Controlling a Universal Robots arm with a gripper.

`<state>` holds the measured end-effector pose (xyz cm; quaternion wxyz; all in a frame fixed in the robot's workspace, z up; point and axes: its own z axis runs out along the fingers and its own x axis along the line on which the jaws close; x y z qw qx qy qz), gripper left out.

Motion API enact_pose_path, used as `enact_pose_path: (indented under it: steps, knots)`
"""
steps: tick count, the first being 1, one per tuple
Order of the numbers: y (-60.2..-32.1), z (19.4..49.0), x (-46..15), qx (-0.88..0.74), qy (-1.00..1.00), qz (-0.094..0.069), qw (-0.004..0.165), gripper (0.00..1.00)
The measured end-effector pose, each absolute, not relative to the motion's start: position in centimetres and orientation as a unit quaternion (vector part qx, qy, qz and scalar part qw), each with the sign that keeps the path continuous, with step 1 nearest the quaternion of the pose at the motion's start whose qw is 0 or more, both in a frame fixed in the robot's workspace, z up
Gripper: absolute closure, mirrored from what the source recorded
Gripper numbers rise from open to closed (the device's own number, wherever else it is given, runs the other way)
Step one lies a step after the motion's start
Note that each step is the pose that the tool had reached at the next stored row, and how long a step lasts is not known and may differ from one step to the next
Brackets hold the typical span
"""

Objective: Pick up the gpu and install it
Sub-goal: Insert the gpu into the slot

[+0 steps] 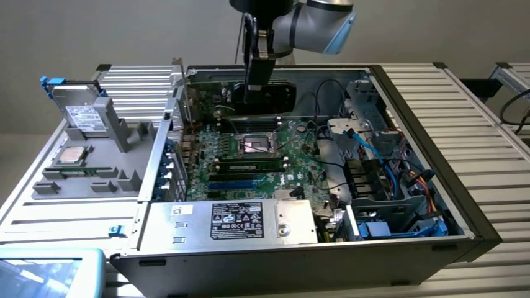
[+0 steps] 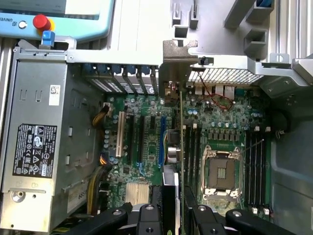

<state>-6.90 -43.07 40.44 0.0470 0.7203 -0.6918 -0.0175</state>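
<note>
Exterior view: the black gripper (image 1: 255, 84) is clamped on the thin green circuit-board gpu (image 1: 272, 99) with its black cooler, held upright over the green motherboard (image 1: 248, 169) inside the open grey computer case (image 1: 463, 211). Wrist view shows the card edge-on, with its silver bracket (image 2: 176, 63) by the case's rear wall.

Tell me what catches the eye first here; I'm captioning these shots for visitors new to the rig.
The open computer case in the middle, green motherboard bare, draws the eye first. Over its far side in the exterior view, the gripper holds the gpu on edge above the board. A grey parts tray sits at the exterior view's left.
</note>
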Motion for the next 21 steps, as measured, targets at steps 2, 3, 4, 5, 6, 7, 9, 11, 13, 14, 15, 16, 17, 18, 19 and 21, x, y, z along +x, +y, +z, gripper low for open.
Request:
enact_pose_path:
  steps: [2, 3, 4, 5, 6, 7, 9, 11, 13, 14, 15, 16, 17, 18, 19, 21]
  knots:
    - [-43.1, 40.1, -6.9, 0.72, -0.692, -0.017, 0.047, 0.72]
    - [-43.0, 39.9, -6.9, 0.72, -0.692, -0.017, 0.047, 0.72]
    - [-43.0, 39.7, -7.0, 0.72, -0.692, -0.017, 0.047, 0.72]
    - [-43.0, 39.5, -7.0, 0.72, -0.692, -0.017, 0.047, 0.72]
    - [-43.0, 39.3, -7.0, 0.72, -0.692, -0.017, 0.047, 0.72]
    - [-43.0, 39.2, -7.0, 0.72, -0.692, -0.017, 0.047, 0.72]
    - [-42.9, 38.8, -7.0, 0.72, -0.692, -0.017, 0.047, 0.72]
    - [-42.8, 38.4, -7.1, 0.72, -0.692, -0.017, 0.047, 0.72]
    - [-42.6, 38.1, -7.2, 0.72, -0.692, -0.017, 0.047, 0.72]
    - [-42.6, 37.9, -7.2, 0.72, -0.692, -0.017, 0.047, 0.72]
    - [-42.5, 37.7, -7.2, 0.72, -0.692, -0.017, 0.047, 0.72]
    - [-42.5, 37.6, -7.3, 0.72, -0.692, -0.017, 0.047, 0.72]
    - [-42.4, 37.4, -7.3, 0.72, -0.692, -0.017, 0.047, 0.72]
    - [-42.3, 37.3, -7.3, 0.72, -0.692, -0.017, 0.047, 0.72]
    - [-42.2, 37.2, -7.3, 0.72, -0.693, -0.017, 0.047, 0.72]
    - [-41.9, 37.0, -7.4, 0.719, -0.693, -0.017, 0.047, 0.72]
